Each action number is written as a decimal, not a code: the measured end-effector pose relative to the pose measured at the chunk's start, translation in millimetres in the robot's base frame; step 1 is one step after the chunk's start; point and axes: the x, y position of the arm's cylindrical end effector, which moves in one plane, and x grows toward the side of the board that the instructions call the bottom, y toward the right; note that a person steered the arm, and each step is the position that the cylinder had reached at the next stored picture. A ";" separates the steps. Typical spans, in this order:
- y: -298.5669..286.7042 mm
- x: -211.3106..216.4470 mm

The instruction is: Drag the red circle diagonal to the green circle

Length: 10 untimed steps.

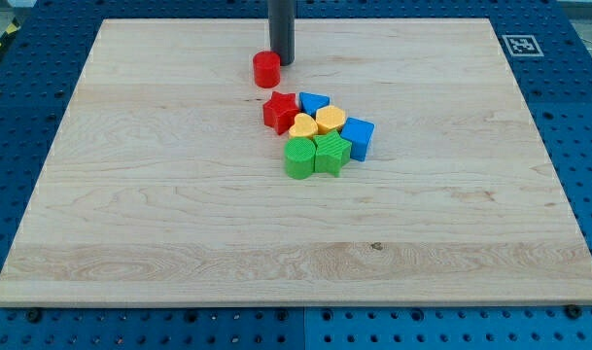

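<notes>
Rod end, my tip (282, 63), stands on the wooden board (130, 214) in the upper middle of the frame, touching or just beside the upper right edge of the red circle (266, 69); the arm carries no pincer, so nothing opens, closes or grips. Rod's upper length is cut off by the frame's top edge. Red circle sits apart from the cluster below it. Cluster at frame centre holds a red star (280, 111), blue triangular block (313, 102), two yellow blocks (303, 126) (330, 120), a blue cube (358, 137), the green circle (299, 157) and a green star (330, 154), packed touching. Yellow shapes are hard to make out. Marker tag (522, 45) sits at upper right.
</notes>
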 end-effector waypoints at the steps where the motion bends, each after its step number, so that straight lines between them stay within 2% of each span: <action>1: 0.2 13.9; 4: -15.5 13.2; 5: -15.5 44.0; 7: -29.4 35.3; 9: -43.7 62.6; 10: -44.6 62.6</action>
